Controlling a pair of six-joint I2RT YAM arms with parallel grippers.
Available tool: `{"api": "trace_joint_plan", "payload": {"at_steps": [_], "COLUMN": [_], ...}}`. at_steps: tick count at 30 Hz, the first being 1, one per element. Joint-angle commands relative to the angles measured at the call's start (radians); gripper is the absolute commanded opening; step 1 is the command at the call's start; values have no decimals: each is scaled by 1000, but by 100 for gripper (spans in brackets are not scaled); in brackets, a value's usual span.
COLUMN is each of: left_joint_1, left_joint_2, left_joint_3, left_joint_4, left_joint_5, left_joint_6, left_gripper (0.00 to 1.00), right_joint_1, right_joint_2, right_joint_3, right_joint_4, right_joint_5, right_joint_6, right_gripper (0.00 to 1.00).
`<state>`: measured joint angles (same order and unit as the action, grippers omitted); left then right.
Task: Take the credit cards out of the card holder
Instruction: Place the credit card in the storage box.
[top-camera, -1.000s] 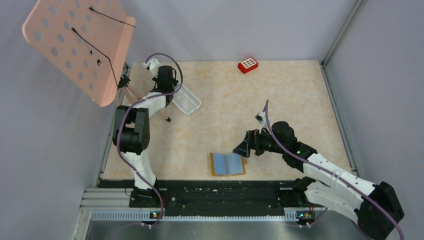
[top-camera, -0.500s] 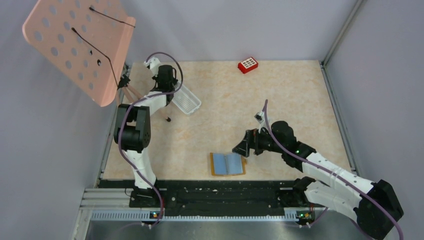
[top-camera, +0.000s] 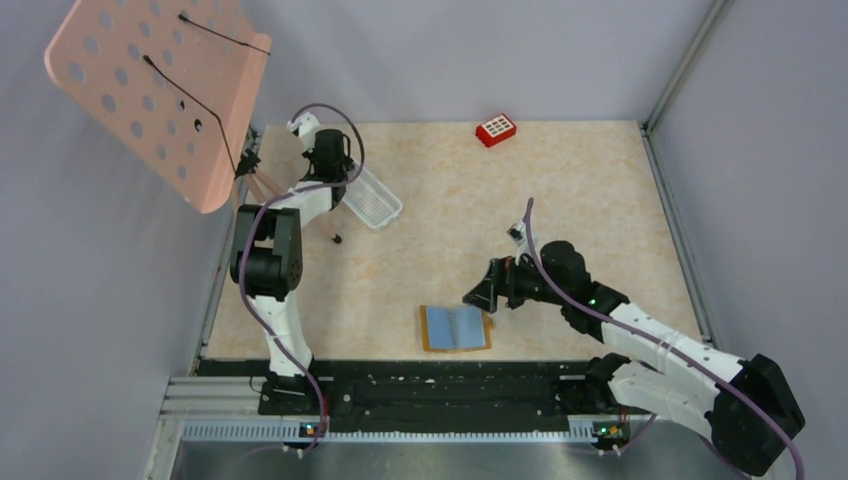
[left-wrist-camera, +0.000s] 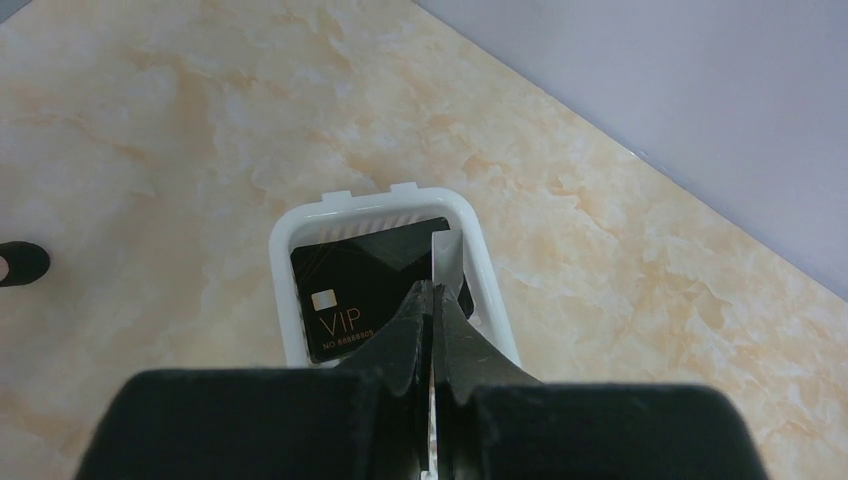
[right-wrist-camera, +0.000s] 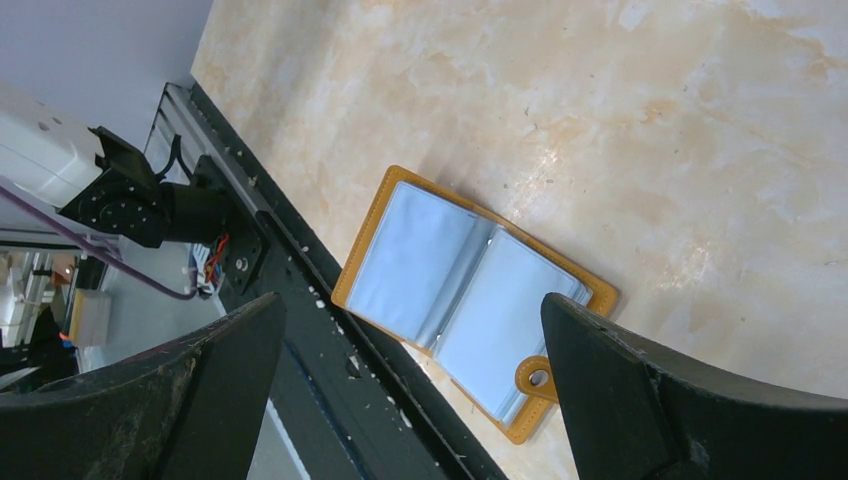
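The tan card holder (top-camera: 455, 328) lies open near the table's front edge, its light blue sleeves showing in the right wrist view (right-wrist-camera: 470, 300). My right gripper (top-camera: 478, 298) is open and empty just above the holder's right end, with its jaws wide apart (right-wrist-camera: 410, 300). My left gripper (top-camera: 342, 178) hangs over the far end of the white mesh tray (top-camera: 392, 212). Its jaws are shut (left-wrist-camera: 434, 290) on a thin credit card (left-wrist-camera: 444, 255) seen edge-on. A black credit card marked VIP (left-wrist-camera: 355, 290) lies in the tray (left-wrist-camera: 285, 240).
A red block (top-camera: 496, 130) sits at the table's far edge. A pink perforated board (top-camera: 150, 90) stands over the far left corner. A small black bit (top-camera: 337, 239) lies near the tray. The black rail (right-wrist-camera: 300, 300) runs beside the holder.
My left wrist has shifted slightly over the tray. My right gripper has edged a little to the left over the holder. The holder has not moved.
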<state>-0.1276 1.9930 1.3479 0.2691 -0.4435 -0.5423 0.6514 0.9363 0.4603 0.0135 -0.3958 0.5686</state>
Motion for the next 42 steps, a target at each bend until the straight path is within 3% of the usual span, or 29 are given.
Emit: {"api": "trace_joint_plan", "payload": {"at_steps": [1, 13, 42], "left_joint_1": [6, 6, 6], "left_joint_2": [17, 62, 73], "left_joint_3": [48, 110, 152], "left_joint_4": [27, -29, -173], "left_joint_5": [-36, -58, -109], "left_joint_6": [47, 98, -13], "left_gripper": [0, 0, 6], "right_joint_1": [-3, -4, -4], "right_joint_2": [8, 23, 40], "right_joint_3": [19, 19, 38], "right_joint_4": [46, 60, 52], "right_joint_5": [-13, -15, -9], "right_joint_6": [-4, 8, -11], "right_gripper": [99, 99, 99]}}
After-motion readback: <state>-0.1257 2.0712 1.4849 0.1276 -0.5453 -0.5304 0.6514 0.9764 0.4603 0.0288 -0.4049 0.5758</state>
